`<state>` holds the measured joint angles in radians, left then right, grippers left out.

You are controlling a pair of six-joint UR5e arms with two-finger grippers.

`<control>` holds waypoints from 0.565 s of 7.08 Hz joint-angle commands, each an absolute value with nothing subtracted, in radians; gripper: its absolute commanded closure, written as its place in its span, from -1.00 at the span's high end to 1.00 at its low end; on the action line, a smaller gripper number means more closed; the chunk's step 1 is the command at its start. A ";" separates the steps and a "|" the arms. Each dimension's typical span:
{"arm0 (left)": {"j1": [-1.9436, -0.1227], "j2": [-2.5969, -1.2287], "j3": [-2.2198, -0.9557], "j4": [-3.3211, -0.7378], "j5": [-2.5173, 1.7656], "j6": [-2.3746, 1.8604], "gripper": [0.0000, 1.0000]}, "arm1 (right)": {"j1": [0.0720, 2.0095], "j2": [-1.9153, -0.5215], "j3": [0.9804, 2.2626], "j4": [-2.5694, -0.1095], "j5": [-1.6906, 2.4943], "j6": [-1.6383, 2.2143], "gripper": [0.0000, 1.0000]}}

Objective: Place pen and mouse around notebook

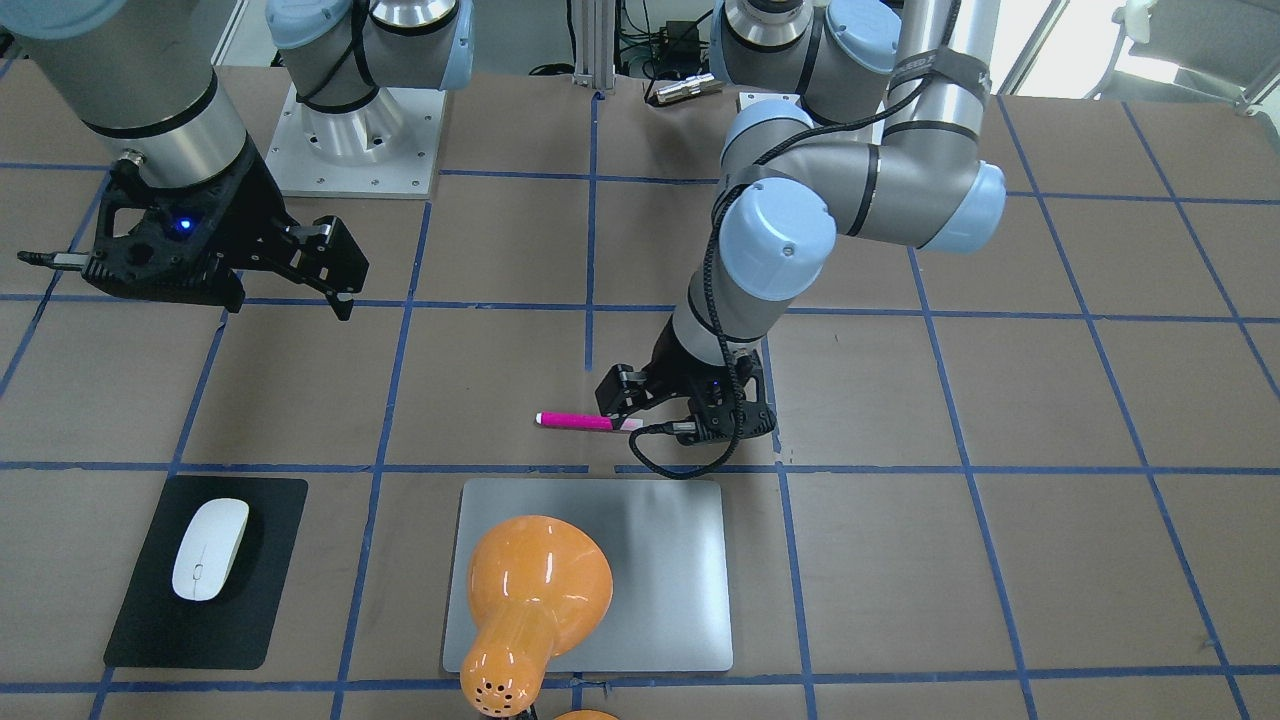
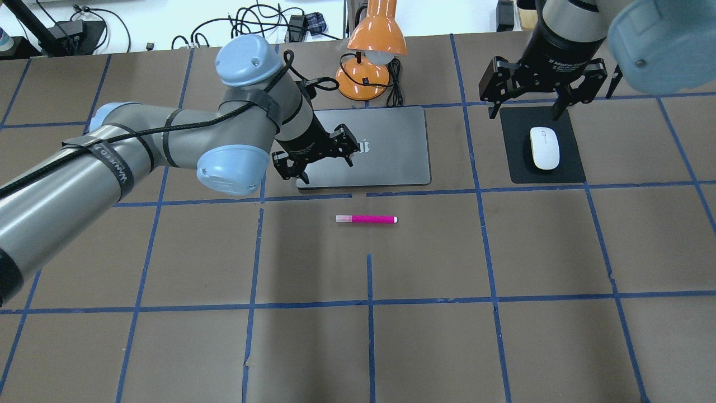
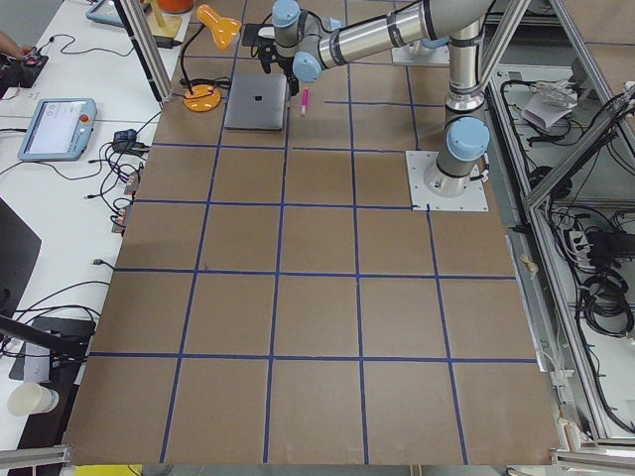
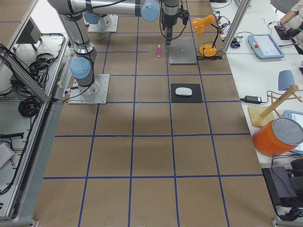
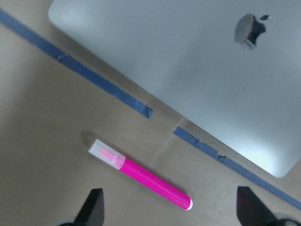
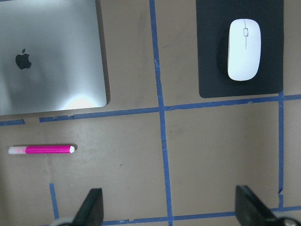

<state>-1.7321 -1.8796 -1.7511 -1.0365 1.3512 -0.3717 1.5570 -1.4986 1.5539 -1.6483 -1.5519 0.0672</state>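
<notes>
**Pen loose on the table, mouse on its mat, both pincers spread**

In your overhead view, the pen (image 2: 366,219) lies flat on the brown table (image 2: 358,336) just below the centre of the frame. It runs level across the picture with its pale end to the left. It sits near the lower edge of the notebook (image 2: 386,151) but apart from it, with a strip of blue tape between them.

The left gripper (image 2: 318,159) shows at the notebook's lower left corner in that view. Its fingers are spread wide and grip nothing. In the left wrist view you see the two fingertips (image 5: 94,209) far apart at the bottom corners, and the pen slants across the lower middle, free on the table.

The mouse (image 2: 544,148) is in the upper right of the overhead frame, lying on a black mat (image 2: 520,168). The mat is to the right of the notebook and well apart from it.

The right gripper (image 2: 526,112) hangs over the top edge of that mat, also spread and holding nothing. In its wrist view both fingertips sit wide apart at the bottom, with the mouse at the upper right.

An orange lamp (image 2: 376,33) stands just above the notebook's top edge in the overhead frame.
</notes>
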 commanded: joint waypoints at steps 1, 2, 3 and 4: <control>-1.597 -1.797 -1.753 -1.171 1.382 -0.142 1.00 | 1.557 -1.500 1.554 -1.647 -1.551 0.066 1.00; -1.559 -1.760 -1.747 -1.233 1.494 -0.070 1.00 | 1.557 -1.499 1.554 -1.649 -1.555 0.064 1.00; -1.508 -1.726 -1.746 -1.255 1.506 -0.022 1.00 | 1.557 -1.502 1.554 -1.648 -1.558 0.063 1.00; -1.479 -1.683 -1.740 -1.303 1.509 0.013 1.00 | 1.557 -1.503 1.554 -1.647 -1.557 0.064 1.00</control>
<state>-1.5242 -1.7324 -1.7452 -1.2496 1.4898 -0.0405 1.5570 -1.5014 1.5540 -1.6479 -1.5566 0.0640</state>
